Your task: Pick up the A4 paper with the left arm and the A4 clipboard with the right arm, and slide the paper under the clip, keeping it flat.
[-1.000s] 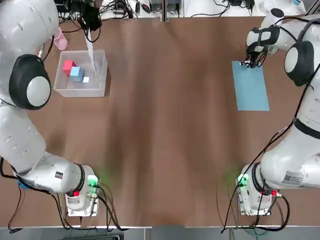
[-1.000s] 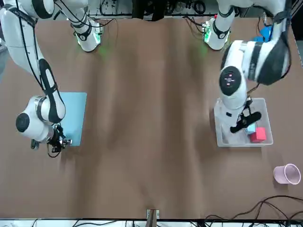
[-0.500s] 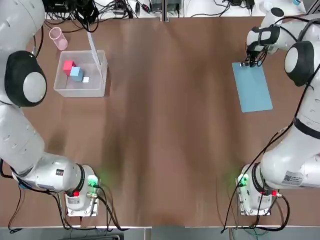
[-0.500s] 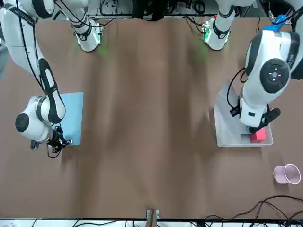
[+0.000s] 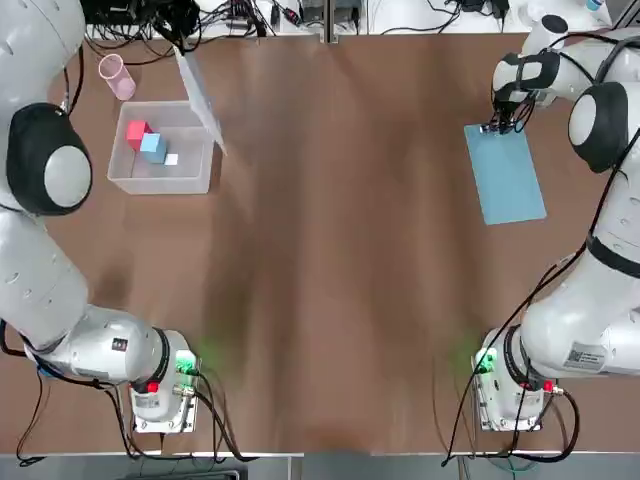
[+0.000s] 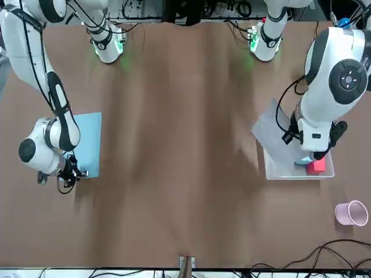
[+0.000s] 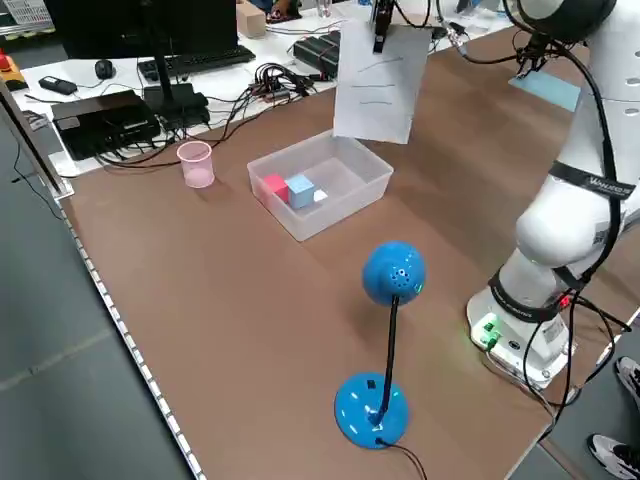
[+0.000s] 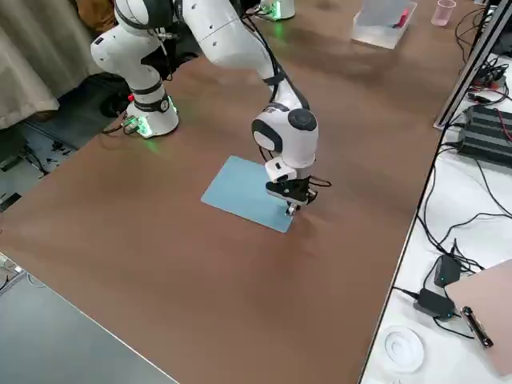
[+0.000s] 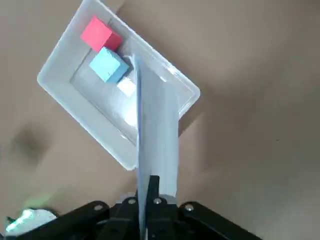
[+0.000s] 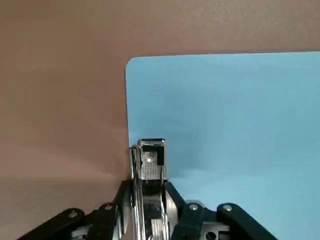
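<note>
The white A4 paper (image 7: 378,84) hangs in the air from my left gripper (image 7: 380,18), over the far side of the clear bin. In the left wrist view the paper (image 9: 156,135) shows edge-on, and the left gripper (image 9: 147,195) is shut on its edge. The light-blue A4 clipboard (image 5: 506,175) lies at the table's far right. My right gripper (image 5: 495,125) is at the board's far short edge, shut on the metal clip (image 10: 150,160). From the right side, the clipboard (image 8: 244,192) rests flat or nearly flat below the right gripper (image 8: 292,206).
A clear plastic bin (image 5: 195,180) at the far left holds a red cube (image 5: 137,132) and a blue cube (image 5: 153,147). A pink cup (image 5: 115,75) stands beyond it. A blue lamp-like stand (image 7: 385,350) is at the left near corner. Cables line the far edge.
My left arm has carried the paper slightly up over the bin, tilting it. The clipboard's near end has swung slightly outward to the right.
</note>
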`<state>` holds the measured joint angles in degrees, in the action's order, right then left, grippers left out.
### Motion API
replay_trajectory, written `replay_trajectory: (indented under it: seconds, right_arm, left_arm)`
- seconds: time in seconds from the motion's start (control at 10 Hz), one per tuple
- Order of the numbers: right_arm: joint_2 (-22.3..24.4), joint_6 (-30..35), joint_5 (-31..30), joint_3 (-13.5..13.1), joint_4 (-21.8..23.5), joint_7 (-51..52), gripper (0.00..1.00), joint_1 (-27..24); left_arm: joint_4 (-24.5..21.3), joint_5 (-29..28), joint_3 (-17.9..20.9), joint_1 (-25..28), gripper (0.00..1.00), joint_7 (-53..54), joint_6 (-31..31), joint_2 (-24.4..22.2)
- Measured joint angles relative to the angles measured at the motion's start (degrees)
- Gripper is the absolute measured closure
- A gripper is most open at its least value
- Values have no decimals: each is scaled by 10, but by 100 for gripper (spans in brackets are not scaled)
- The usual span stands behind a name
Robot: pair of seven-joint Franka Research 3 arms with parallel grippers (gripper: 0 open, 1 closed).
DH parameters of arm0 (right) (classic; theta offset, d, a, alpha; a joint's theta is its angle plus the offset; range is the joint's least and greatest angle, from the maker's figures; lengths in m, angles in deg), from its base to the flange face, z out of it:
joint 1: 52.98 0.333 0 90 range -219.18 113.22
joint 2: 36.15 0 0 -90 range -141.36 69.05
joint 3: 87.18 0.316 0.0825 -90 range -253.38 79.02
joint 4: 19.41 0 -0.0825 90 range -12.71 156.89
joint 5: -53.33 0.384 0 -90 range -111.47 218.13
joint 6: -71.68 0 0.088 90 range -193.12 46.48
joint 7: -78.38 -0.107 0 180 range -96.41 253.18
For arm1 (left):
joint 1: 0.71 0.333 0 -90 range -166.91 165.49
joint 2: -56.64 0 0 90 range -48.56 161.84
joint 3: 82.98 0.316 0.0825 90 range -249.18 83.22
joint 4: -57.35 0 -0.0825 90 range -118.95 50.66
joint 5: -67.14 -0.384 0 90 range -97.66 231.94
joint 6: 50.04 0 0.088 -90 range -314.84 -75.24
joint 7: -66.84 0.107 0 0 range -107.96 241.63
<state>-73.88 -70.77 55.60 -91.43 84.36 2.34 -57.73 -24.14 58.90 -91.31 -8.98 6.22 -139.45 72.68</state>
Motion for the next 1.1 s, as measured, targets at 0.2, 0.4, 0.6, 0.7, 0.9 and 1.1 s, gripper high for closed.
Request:
replay_trajectory:
  seconds: [0.2, 0.4, 0.6, 0.7, 0.9, 1.1]
  right_arm:
    - [0, 30, 0, 0, -15, -10, 70, 0]
    - [0, 85, 0, 1, -55, -20, 90, 0]
    - [1, 101, 0, 0, -77, -22, 96, 0]
    - [2, 100, 0, 1, -82, -22, 96, 0]
    - [14, 100, 1, 7, -99, -54, 96, 7]
    - [27, 101, 1, 10, -121, -87, 96, 39]
  left_arm:
    - [1, 29, 0, 0, 99, -81, -44, -1]
    - [1, 43, 1, 9, 99, -115, -65, -1]
    - [1, 62, 3, 24, 99, -115, -68, -1]
    - [2, 69, 3, 25, 99, -116, -70, -1]
    - [6, 71, 3, 24, 99, -117, -71, -1]
    - [7, 72, 3, 24, 99, -117, -71, -2]
